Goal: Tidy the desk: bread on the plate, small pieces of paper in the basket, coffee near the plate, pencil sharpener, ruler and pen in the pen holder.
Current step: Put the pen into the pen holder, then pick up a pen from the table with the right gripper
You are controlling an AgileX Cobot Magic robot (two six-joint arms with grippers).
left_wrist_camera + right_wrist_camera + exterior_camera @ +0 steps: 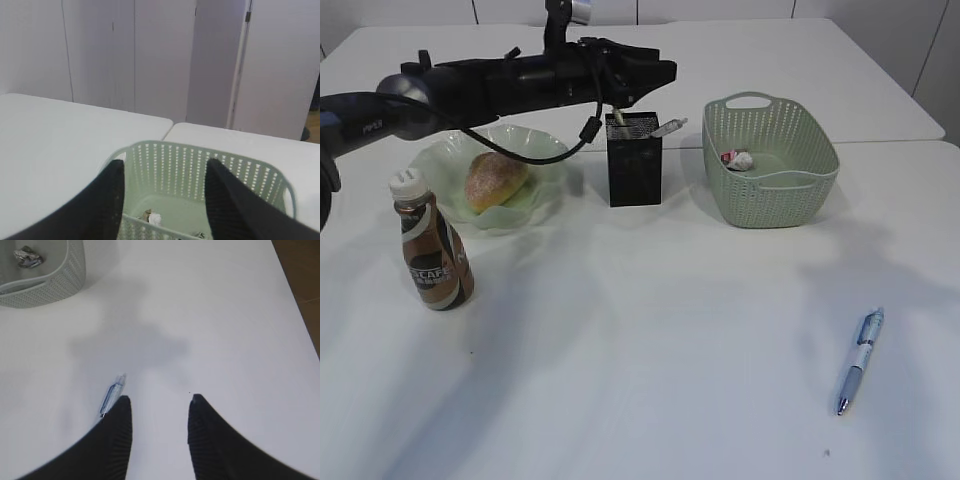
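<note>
**One pen left lying on the desk**

On the white desk [650,330] I count one bun, one bottle, one basket, one black holder and one loose pen. The bun [496,180] lies in the wavy green plate [535,145] at the back left, its long axis slanting up toward the right. The coffee bottle [432,250] stands upright just in front of the plate, cap on top. The mesh pen holder [634,165] stands in the middle at the back with a clear ruler [668,127] sticking out, leaning right. The green basket [775,195] to its right holds crumpled bits of paper [738,159]. The pen [860,360] lies alone at the front right, well apart from everything, tip toward me and its length tilted slightly right at the far end.

The left gripper [165,200] hangs above the holder, facing the basket, fingers spread with nothing between them. The right gripper [159,415] hovers over the desk beside the pen, fingers parted and empty
</note>
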